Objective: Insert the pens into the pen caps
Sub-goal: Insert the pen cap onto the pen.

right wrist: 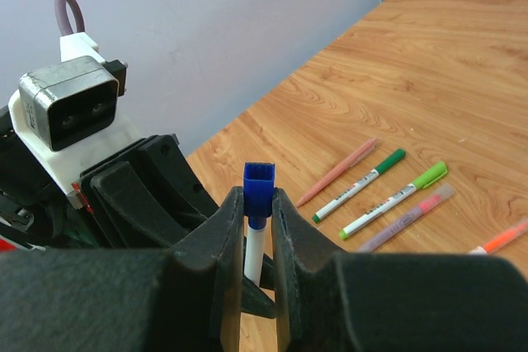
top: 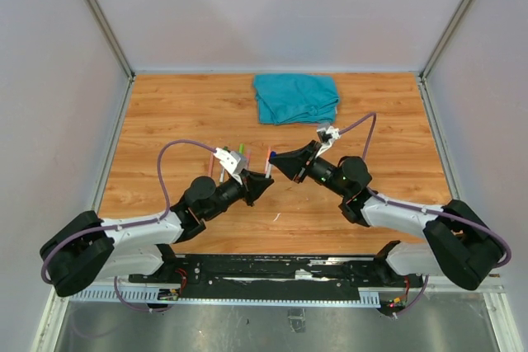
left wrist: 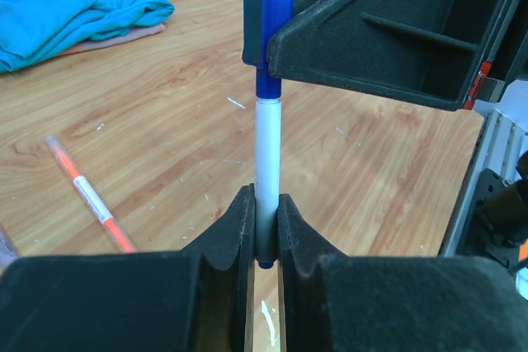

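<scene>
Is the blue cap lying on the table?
No, the blue cap is pinched in the right gripper, up on the pen that the left gripper holds.

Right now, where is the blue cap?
The blue cap is in the middle of the top view, pinched in the right fingers, on the tip of the pen the left fingers hold.

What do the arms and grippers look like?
Left arm and right arm match: black joints, pale grey links, a purple cable looping to each wrist. Left gripper and right gripper: black, wedge-shaped, two thick fingers. White mount with grey camera on each wrist.
</scene>
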